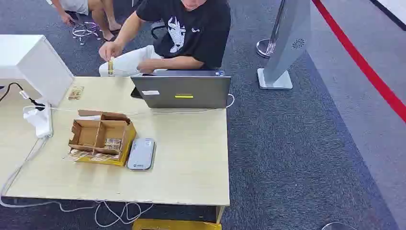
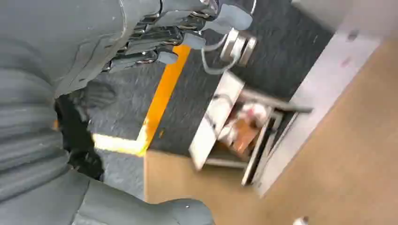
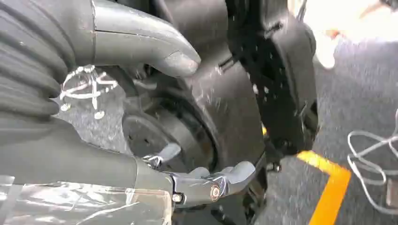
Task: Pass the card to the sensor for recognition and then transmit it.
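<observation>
Task looks unstarted. No card is held by the robot, and neither arm reaches over the surface (image 1: pixel 191 158) in the head view.

Left robot hand (image 2: pixel 155 37): seen in its wrist view, hanging low beside the surface edge, with dark carpet and a yellow floor line beyond it. Fingers (image 2: pixel 187 40) lie loosely extended and apart, thumb (image 2: pixel 155 211) clear of them; nothing between them. Reads as open and empty.

Right robot hand (image 3: pixel 187 122): seen in its wrist view, hanging beside dark parts of the robot's body. Thumb (image 3: pixel 155 47) and fingers (image 3: pixel 220 180) stand apart with nothing in the gap. Also open and empty.

Cards (image 1: pixel 113 143): thin, flat, brownish patterned pieces stacked in one compartment of a small yellow cardboard box (image 1: pixel 101 139) with dividers; more such pieces lie at the box's near edge. Print too small to read. Well forward of and above both robot hands, out of their present reach.

Sensor (image 1: pixel 141 153): flat silver-grey pad with rounded corners, just beside the box on the side nearer the right robot hand, touching or almost touching it; cannot tell which.

A seated person behind a laptop (image 1: pixel 182 91) holds a small object upright at the far edge of the surface.

Left to do, by my judgement: raise a robot hand, pick one card, lay it over the sensor, then hand it on. All steps remain.
</observation>
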Motion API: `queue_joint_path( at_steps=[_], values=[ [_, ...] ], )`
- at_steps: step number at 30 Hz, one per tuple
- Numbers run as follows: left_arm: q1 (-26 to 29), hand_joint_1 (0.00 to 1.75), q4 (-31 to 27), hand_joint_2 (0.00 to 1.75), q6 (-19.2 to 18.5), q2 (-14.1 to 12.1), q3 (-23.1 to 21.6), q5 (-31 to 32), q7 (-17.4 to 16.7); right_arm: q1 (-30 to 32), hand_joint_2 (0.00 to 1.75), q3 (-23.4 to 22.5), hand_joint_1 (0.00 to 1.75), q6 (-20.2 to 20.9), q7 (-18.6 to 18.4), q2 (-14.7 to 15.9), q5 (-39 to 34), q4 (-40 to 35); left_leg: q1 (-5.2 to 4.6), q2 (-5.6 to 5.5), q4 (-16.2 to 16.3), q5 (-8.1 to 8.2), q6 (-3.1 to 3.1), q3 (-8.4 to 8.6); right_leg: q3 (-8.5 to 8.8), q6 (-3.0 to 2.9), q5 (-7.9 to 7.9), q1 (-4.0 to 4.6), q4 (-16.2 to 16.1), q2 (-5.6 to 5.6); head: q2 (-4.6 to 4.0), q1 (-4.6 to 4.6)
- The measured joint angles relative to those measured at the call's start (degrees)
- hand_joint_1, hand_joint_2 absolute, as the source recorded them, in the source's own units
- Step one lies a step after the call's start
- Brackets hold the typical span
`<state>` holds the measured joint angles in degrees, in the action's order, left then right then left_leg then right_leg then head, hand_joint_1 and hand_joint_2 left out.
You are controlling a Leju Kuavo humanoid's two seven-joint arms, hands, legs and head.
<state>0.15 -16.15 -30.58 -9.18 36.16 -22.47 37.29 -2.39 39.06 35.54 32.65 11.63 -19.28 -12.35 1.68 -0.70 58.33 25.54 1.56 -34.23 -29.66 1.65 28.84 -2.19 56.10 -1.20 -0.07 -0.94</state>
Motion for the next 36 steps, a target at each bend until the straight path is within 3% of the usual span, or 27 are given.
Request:
queue_joint_path(
  at_steps=[7, 13, 15, 17, 20, 21, 22, 25, 27, 31, 36],
  values=[
    [0.3, 0.0, -5.8, 1.75, 1.8, -0.3, 8.5, 10.5, 0.2, 0.0, 1.75, 0.9, 0.0, -1.7, 0.3, -0.4, -0.5, 0.0, -0.01, -0.01, 0.0, -0.02, -0.01, 0.01, 0.02, 0.01, -0.08, 0.0, 0.0, 0.0, 0.0, 0.09],
    [-0.1, 0.0, -8.2, 1.75, 1.2, 0.5, 14.0, 15.4, 0.8, 0.0, 1.75, 1.2, 0.0, -1.5, 0.3, -0.4, -1.1, 0.1, -0.01, -0.01, 0.0, -0.01, 0.0, 0.03, 0.01, -0.01, -0.09, 0.0, 0.0, -0.01, 0.0, 0.09],
    [-0.1, 0.0, -11.0, 1.75, 4.5, 1.6, 16.4, 19.2, 1.9, 0.1, 1.75, 1.3, 0.0, -1.8, 0.2, -0.5, -1.5, 0.1, -0.01, 0.0, 0.0, -0.01, 0.0, 0.03, -0.02, -0.01, -0.09, 0.0, 0.0, -0.02, 0.0, 0.07],
    [-0.3, 0.0, -16.1, 1.75, 8.1, 3.5, 18.5, 23.7, 0.5, 0.1, 1.75, 1.3, 0.0, -2.1, 0.0, -0.7, -1.9, 0.2, -0.01, -0.01, 0.0, -0.01, 0.0, 0.01, -0.01, 0.0, -0.08, 0.0, 0.0, 0.0, 0.0, 0.07],
    [-0.9, 0.0, -22.5, 1.75, 9.2, 5.9, 21.2, 26.1, -1.2, 0.0, 1.75, 1.3, 0.0, -2.4, -0.1, -0.9, -2.4, 0.4, -0.01, 0.02, 0.0, -0.01, 0.0, 0.03, 0.01, -0.01, -0.09, 0.0, 0.0, -0.03, 0.0, 0.11],
    [-0.9, 0.0, -24.4, 1.75, 9.9, 6.5, 21.8, 27.8, -0.7, 0.1, 0.0, 1.3, 0.0, -2.2, -0.3, -0.9, -3.0, 0.4, -0.01, 0.04, 0.0, -0.01, 0.0, 0.03, 0.0, -0.02, -0.09, 0.0, 0.0, -0.06, 0.0, 0.11],
    [-0.8, 0.0, -27.7, 1.75, 11.6, 7.8, 21.9, 30.9, 0.7, 0.2, 1.75, 1.3, 0.0, -1.9, -0.4, -1.0, -3.6, 0.5, 0.0, 0.04, 0.0, -0.01, 0.0, 0.04, -0.04, -0.04, -0.11, 0.0, 0.0, -0.07, 0.0, 0.09],
    [0.8, 0.0, -43.7, 1.75, 20.3, 12.4, 19.3, 40.1, 2.8, 0.4, 1.75, 1.2, 0.0, -0.9, -0.2, -1.0, -4.9, 0.8, 0.02, 0.0, 0.1, -0.02, -0.01, 0.01, -0.13, -0.05, -0.12, 0.01, 0.0, 0.0, 0.0, 0.15],
    [2.7, 0.0, -55.6, 1.75, 30.1, 14.0, 14.1, 42.9, 3.0, 0.4, 1.75, 1.2, 0.0, 0.0, -0.6, -1.0, -5.4, 0.8, 0.02, 0.03, 0.1, -0.02, -0.01, 0.02, -0.17, -0.08, -0.19, 0.01, 0.0, -0.05, 0.0, 0.18],
    [4.9, 0.0, -73.3, 1.75, 46.6, 13.7, 0.3, 52.1, 3.3, -0.5, 1.75, 1.2, 0.0, -0.3, -3.1, -1.0, -5.6, 0.8, 0.03, 0.01, 0.1, -0.07, 0.02, 0.01, -0.15, -0.07, -0.23, 0.02, 0.0, -0.02, 0.02, 0.13],
    [3.8, 0.0, -84.9, 1.75, 56.1, 11.1, -14.4, 63.1, 2.6, -2.2, 1.75, 2.3, 0.0, -5.9, -5.9, -1.9, -3.2, 0.5, 0.02, 0.02, 0.1, -0.15, 0.08, 0.02, -0.14, -0.06, -0.3, 0.02, 0.0, -0.07, 0.0, 0.11]
  ],
)
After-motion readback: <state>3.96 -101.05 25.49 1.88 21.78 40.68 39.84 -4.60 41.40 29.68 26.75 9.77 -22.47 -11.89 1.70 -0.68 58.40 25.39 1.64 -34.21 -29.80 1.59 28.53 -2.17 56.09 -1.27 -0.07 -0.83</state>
